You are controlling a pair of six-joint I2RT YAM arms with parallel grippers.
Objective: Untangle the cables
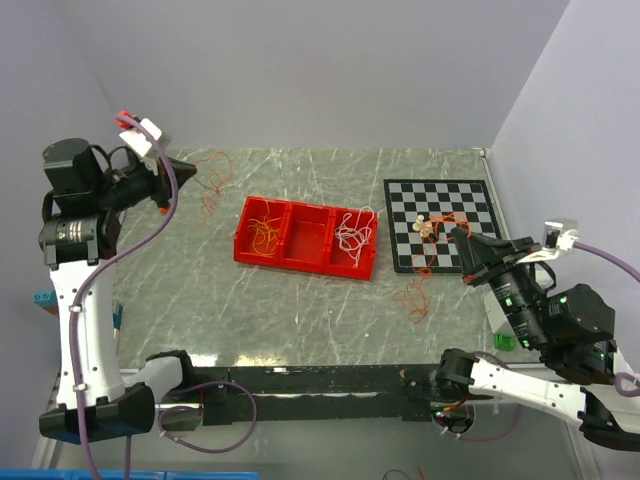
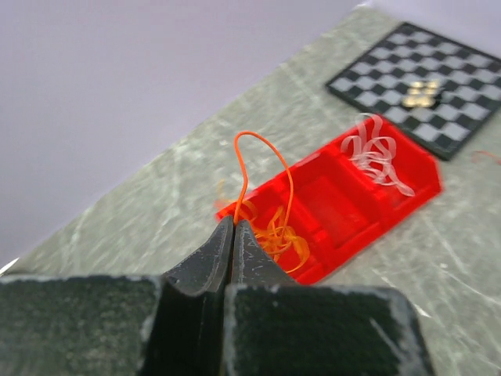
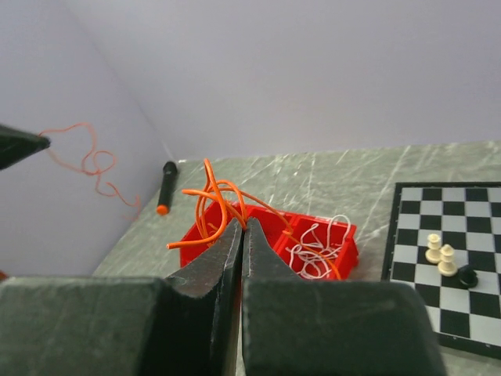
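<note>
My left gripper (image 1: 190,172) is raised over the table's far left, shut on one thin orange cable (image 1: 210,188) that dangles from it. In the left wrist view the jaws (image 2: 233,224) pinch an orange loop (image 2: 262,168). My right gripper (image 1: 458,238) is raised by the chessboard, shut on a bundle of orange cables (image 1: 418,292) that trails down onto the table. In the right wrist view the jaws (image 3: 243,223) clamp several orange strands (image 3: 218,200). The red tray (image 1: 305,262) holds yellow-orange strands (image 1: 264,232) in its left bin and white strands (image 1: 352,238) in its right bin.
A chessboard (image 1: 470,200) with a few small pieces (image 1: 425,226) lies at the right. A black marker with an orange tip (image 3: 164,186) lies at the far left. A green object (image 1: 503,342) sits by the right arm. Walls close the back and sides.
</note>
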